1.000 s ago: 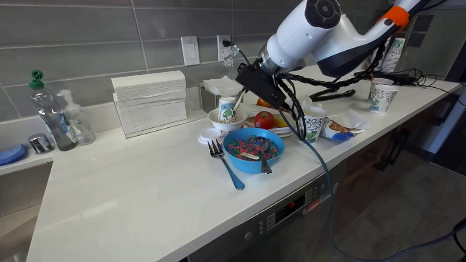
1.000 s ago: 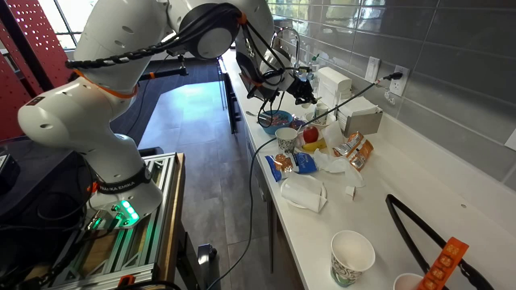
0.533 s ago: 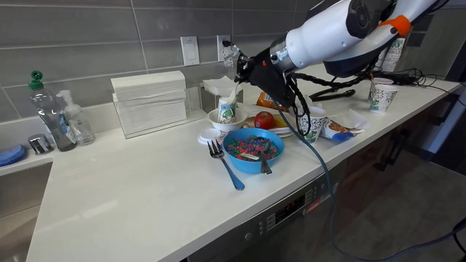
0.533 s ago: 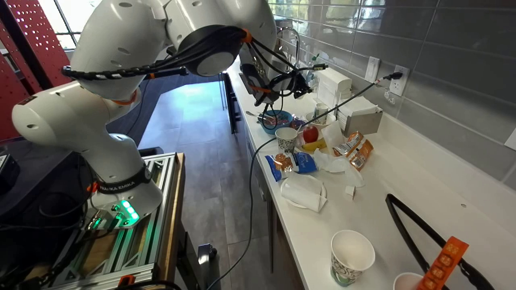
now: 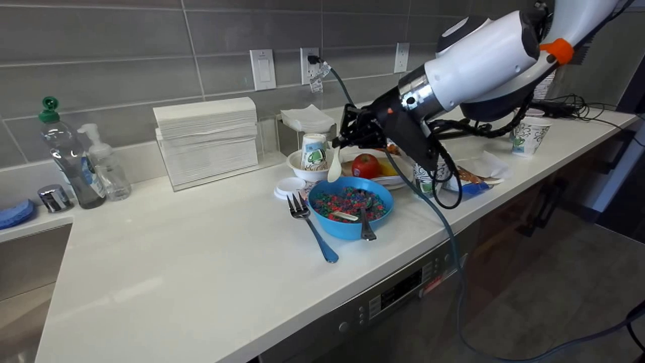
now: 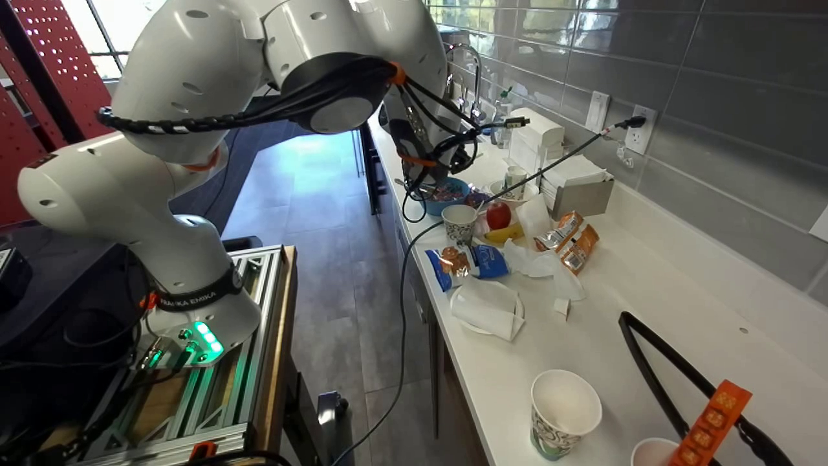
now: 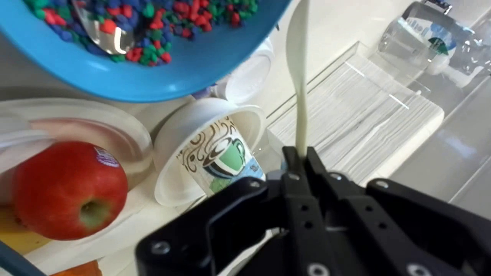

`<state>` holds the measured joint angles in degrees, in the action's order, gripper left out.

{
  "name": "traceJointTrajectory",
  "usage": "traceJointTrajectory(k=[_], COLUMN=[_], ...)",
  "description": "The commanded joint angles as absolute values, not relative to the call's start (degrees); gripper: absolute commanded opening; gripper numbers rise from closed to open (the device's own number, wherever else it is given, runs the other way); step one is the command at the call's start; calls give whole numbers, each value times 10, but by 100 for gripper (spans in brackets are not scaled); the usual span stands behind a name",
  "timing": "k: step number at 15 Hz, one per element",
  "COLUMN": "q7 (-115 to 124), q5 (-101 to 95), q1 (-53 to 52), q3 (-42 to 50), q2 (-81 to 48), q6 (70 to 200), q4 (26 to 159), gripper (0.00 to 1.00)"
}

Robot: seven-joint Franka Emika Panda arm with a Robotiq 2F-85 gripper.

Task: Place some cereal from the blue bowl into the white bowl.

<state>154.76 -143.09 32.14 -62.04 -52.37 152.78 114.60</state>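
Lower now hangs the white spoon (image 5: 334, 170): half a second ago it showed up higher, by the cup (image 5: 314, 152), and now its round end is down near the rim of the blue bowl (image 5: 345, 232). I can't tell if they touch. The gripper (image 7: 302, 152) came down too, and it is pinched tight on the white spoon's thin handle.

The cereal (image 5: 336, 202) is in the blue bowl, in a heap. It is made of little bumpy bits, red, green and bluish purple, too many to count. One metal spoon (image 5: 366, 223) rests in it, with its handle reaching over the rim, and one pale strip (image 5: 345, 217) lies on top.

There is one blue bowl and one white bowl (image 5: 311, 176). One cup sits inside the white bowl. With the white one and the metal one, that makes two spoons. One fork (image 5: 318, 236) lies on the counter (image 5: 191, 262), just beside the blue bowl. One red apple (image 5: 366, 166) is near the blue bowl too, and one banana (image 6: 508, 233) is right by the apple. Two bottles stand near the wall (image 5: 126, 83): a green-topped bottle (image 5: 71, 161) and a pump bottle (image 5: 109, 174).
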Motion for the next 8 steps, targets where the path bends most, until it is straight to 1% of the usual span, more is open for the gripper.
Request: traceJointTrajectory(k=[1,8], q7=[1533,1477], q5=[-1373,-1262], q1=[291,190], q3=[-568,-469], q2=[-484,-451], q6=[1554,1554], q4=[1155,1129], gripper=[1,1])
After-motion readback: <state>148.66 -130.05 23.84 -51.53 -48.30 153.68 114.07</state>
